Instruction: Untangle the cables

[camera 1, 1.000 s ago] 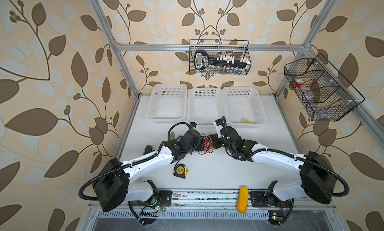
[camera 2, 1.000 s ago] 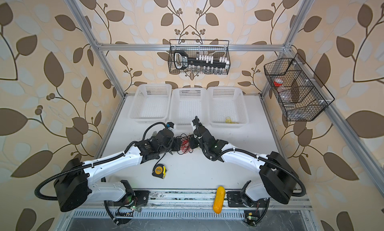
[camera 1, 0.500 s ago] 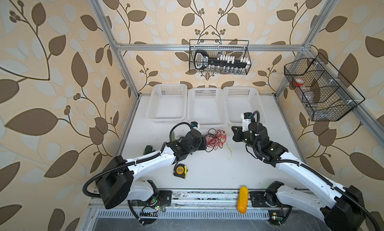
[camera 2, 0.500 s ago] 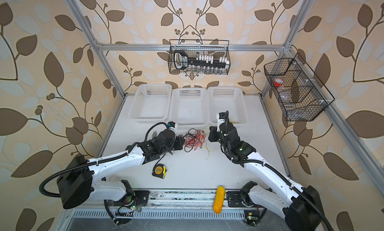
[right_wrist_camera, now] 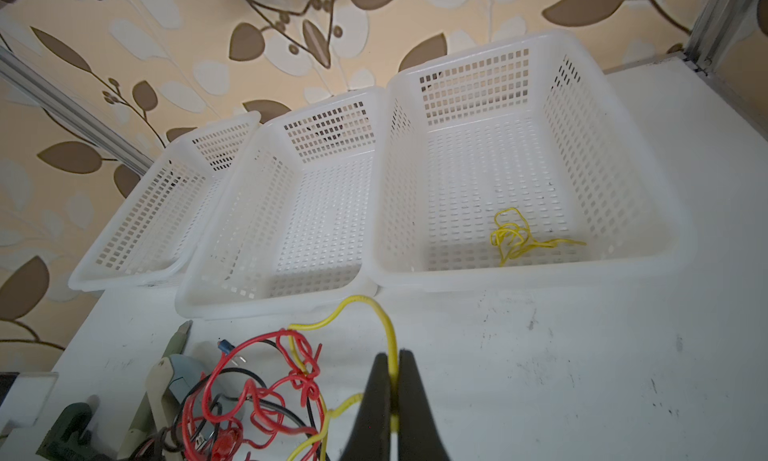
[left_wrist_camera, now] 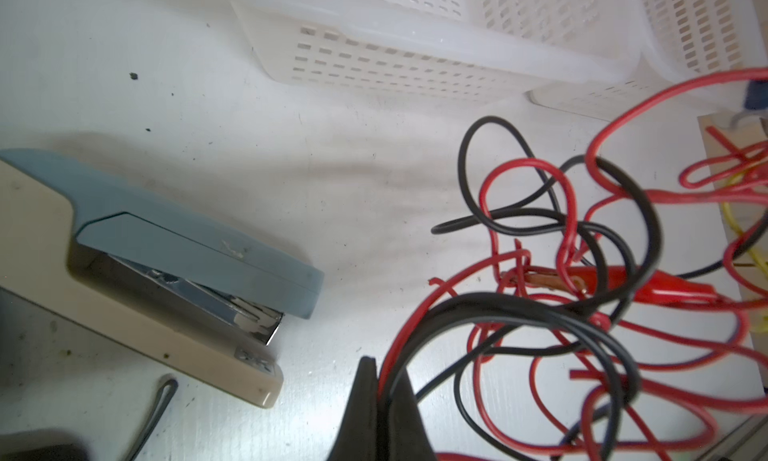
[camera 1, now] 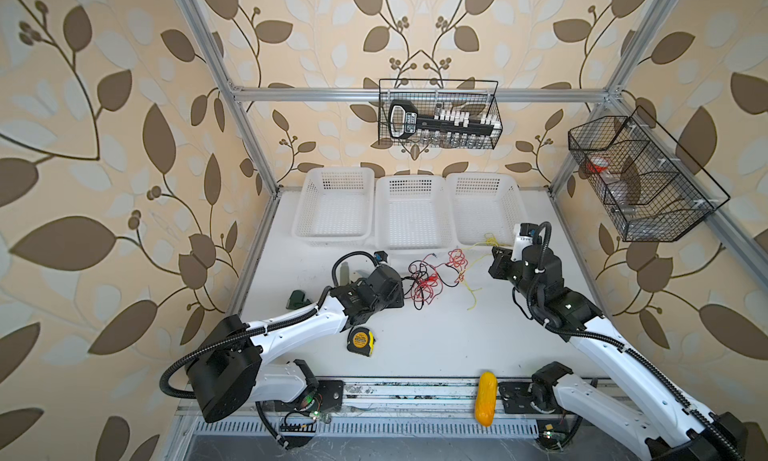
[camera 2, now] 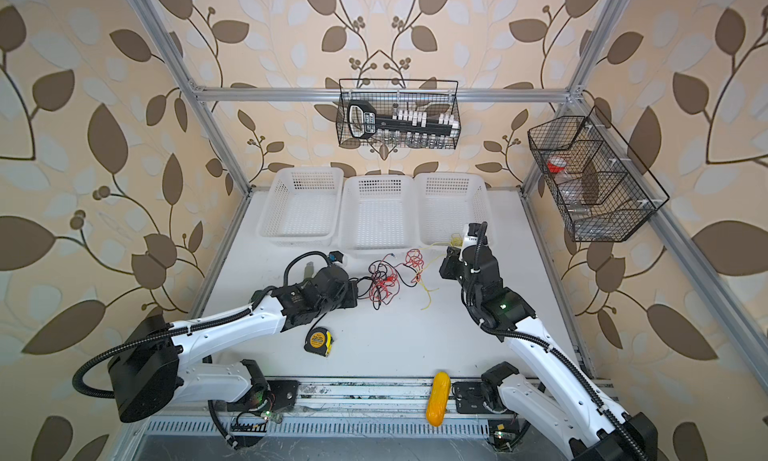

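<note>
In both top views the cables (camera 1: 424,280) lie in a loose knot on the white table (camera 1: 415,346), just in front of three baskets (camera 1: 411,245) and between the two arms. A tape measure (camera 1: 360,341) sits apart, nearer the front edge.

In the left wrist view the left gripper (left_wrist_camera: 379,380) is closed tight, with a red cable (left_wrist_camera: 392,344) pinched between its tips. Black loops cross over it, and a stapler (left_wrist_camera: 166,272) lies beside the knot.

In the right wrist view the right gripper (right_wrist_camera: 392,369) is clamped on a yellow cable (right_wrist_camera: 388,326), which arcs back into the red and black knot. Another yellow piece (right_wrist_camera: 513,236) lies in the nearest basket.

The step in hand looks like drawing the yellow cable free while the left arm anchors the rest. The next move calls for a slow pull away from the knot. The yellow cable threads through red loops, so a jerk could tighten them.
</note>
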